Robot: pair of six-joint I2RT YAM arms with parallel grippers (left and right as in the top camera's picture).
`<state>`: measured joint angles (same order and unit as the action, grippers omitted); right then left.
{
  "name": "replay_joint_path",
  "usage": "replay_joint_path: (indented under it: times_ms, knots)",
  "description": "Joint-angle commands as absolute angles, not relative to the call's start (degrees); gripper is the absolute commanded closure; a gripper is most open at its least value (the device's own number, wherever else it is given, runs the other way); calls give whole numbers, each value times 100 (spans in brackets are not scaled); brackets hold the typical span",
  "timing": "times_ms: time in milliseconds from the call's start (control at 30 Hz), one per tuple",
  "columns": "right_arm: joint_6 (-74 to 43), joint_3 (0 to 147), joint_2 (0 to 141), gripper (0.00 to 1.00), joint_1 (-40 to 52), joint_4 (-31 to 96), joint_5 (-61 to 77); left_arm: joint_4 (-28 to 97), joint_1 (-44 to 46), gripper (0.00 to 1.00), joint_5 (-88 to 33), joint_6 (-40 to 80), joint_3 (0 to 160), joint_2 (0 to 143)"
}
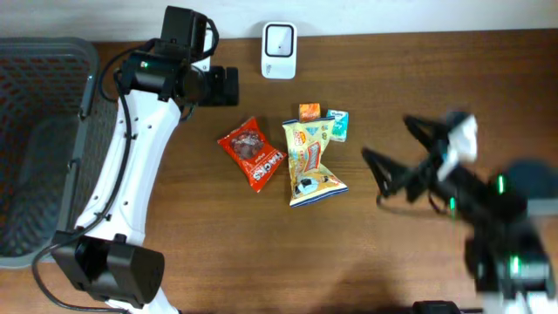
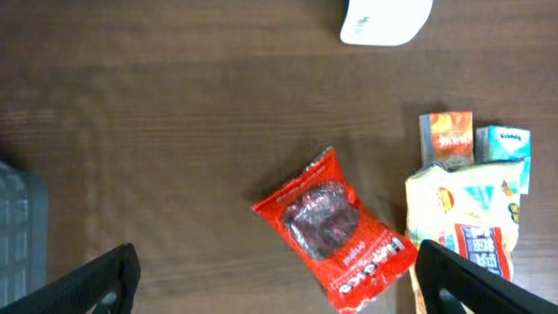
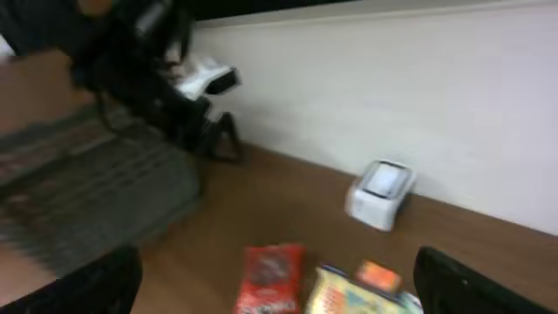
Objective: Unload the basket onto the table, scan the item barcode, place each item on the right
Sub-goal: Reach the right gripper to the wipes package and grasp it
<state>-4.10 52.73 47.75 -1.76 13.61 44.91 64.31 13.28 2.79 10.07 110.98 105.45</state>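
Several items lie mid-table: a red snack packet, a yellow snack bag, a small orange packet and a small teal packet. No barcode shows on their upper faces. The white scanner stands at the back edge. My left gripper hovers open to the left of the scanner, above the red packet and holding nothing. To the right of the items, my right gripper is open and blurred, facing them.
A grey mesh basket fills the table's left end. A white wall runs behind the back edge. The left arm stretches along the basket's right side. Bare wood lies in front of the items.
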Motion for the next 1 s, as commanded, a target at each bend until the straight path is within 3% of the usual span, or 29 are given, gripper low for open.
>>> replay_joint_path:
  times_ms: [0, 67, 100, 200, 233, 333, 367, 400, 500, 533, 600, 733, 833, 967]
  knots:
    - [-390, 6278, 6735, 2, -123, 1365, 8705, 6420, 1332, 1, 235, 972, 11078, 10541]
    - [-1433, 6565, 7905, 2, 36, 919, 8702, 6420, 1332, 1, 235, 972, 11078, 10541]
    - [-1909, 6593, 8232, 2, 274, 751, 7894, 6420, 1326, 1, 235, 972, 11078, 10541]
    - [-2644, 6711, 8374, 2, 1267, 2097, 2368, 6420, 1347, 1, 235, 974, 11078, 10541]
    - [-2770, 6713, 8374, 2, 1468, 2604, 1081, 6420, 1345, 1, 235, 972, 11078, 10541]
    - [-2775, 6713, 8381, 2, 1649, 2447, 1284, 6420, 1345, 1, 235, 974, 11078, 10541]
    - [-2799, 6709, 8425, 18, 1664, 2206, 1288, 6420, 1343, 1, 235, 972, 11078, 10541]
    - [-2963, 6709, 8650, 48, 1774, 2049, 1291, 6420, 1343, 1, 235, 972, 11078, 10541]
    - [-3258, 6709, 9754, 88, 2084, 1778, 1291, 6420, 1343, 1, 235, 974, 11078, 10541]
    - [-3387, 6709, 10108, 94, 2128, 1688, 1286, 6420, 1343, 1, 235, 974, 11078, 10541]
    - [-3739, 6709, 10781, 96, 2099, 1813, 1068, 6420, 1343, 1, 235, 972, 11078, 10541]
    - [-4034, 6748, 10805, 96, 1815, 2694, -16, 6420, 1347, 1, 235, 972, 11078, 10541]
    - [-3406, 7937, 10204, 95, 1684, 4735, -34, 6420, 1345, 1, 235, 974, 11078, 10541]
    - [-3280, 8597, 10173, 95, 1686, 6375, -30, 6420, 1347, 1, 235, 972, 11078, 10541]
